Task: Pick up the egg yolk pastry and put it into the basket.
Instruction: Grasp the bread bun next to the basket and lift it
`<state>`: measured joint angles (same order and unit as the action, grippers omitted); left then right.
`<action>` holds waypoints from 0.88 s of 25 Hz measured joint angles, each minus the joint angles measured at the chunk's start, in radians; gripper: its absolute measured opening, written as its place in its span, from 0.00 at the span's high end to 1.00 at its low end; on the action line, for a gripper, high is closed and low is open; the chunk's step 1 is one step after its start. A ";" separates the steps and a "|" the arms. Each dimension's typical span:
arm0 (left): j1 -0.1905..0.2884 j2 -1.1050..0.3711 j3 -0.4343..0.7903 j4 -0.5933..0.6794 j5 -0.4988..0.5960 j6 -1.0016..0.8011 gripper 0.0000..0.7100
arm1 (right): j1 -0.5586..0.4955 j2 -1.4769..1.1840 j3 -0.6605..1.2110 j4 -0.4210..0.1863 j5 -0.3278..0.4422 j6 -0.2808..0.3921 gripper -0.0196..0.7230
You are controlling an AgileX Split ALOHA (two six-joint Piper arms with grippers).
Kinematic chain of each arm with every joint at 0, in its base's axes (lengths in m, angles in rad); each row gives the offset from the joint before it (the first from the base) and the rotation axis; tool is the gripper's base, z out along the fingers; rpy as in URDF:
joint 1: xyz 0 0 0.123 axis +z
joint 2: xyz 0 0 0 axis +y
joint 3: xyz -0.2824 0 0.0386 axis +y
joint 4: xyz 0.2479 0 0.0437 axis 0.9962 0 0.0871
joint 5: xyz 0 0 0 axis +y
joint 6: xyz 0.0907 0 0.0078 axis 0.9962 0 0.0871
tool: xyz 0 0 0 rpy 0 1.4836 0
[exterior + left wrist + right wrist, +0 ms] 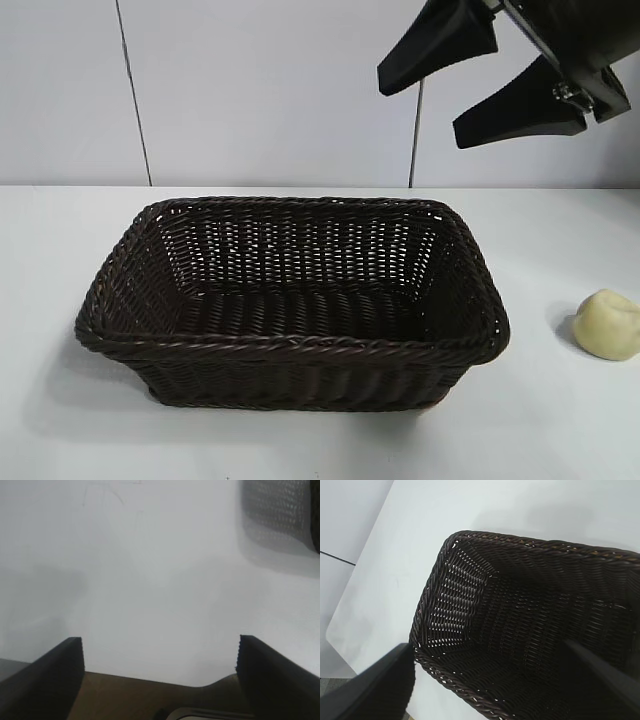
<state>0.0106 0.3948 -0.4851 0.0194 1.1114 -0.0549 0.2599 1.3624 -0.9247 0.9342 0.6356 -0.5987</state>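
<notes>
Nothing done yet: the right gripper (pixel 478 85) hangs with fingers spread and empty above the basket (pixel 300 350), the pastry (pixel 608 324) on the counter well below them.

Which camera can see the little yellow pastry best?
The exterior view: the egg yolk pastry sits in plain sight on the table, to the right of the basket. The left wrist view shows only table and a basket corner; the right wrist view shows the basket's inside. Neither shows the pastry.
</notes>
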 joint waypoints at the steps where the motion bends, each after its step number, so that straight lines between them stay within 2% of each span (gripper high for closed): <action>1: 0.000 -0.018 0.000 0.000 0.000 0.000 0.15 | 0.000 0.000 0.000 0.000 0.000 0.000 0.21; 13: 0.000 -0.395 0.000 0.000 0.009 0.000 0.15 | 0.000 0.000 0.000 -0.004 -0.001 0.000 0.21; 19: 0.000 -0.407 0.000 0.000 0.012 0.000 0.15 | 0.000 0.000 0.000 -0.007 0.008 0.004 0.21; 22: 0.000 -0.407 0.000 0.000 0.012 0.000 0.15 | 0.000 0.000 0.000 -0.011 0.025 0.032 0.21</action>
<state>0.0106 -0.0124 -0.4851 0.0194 1.1230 -0.0549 0.2599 1.3624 -0.9247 0.9234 0.6607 -0.5667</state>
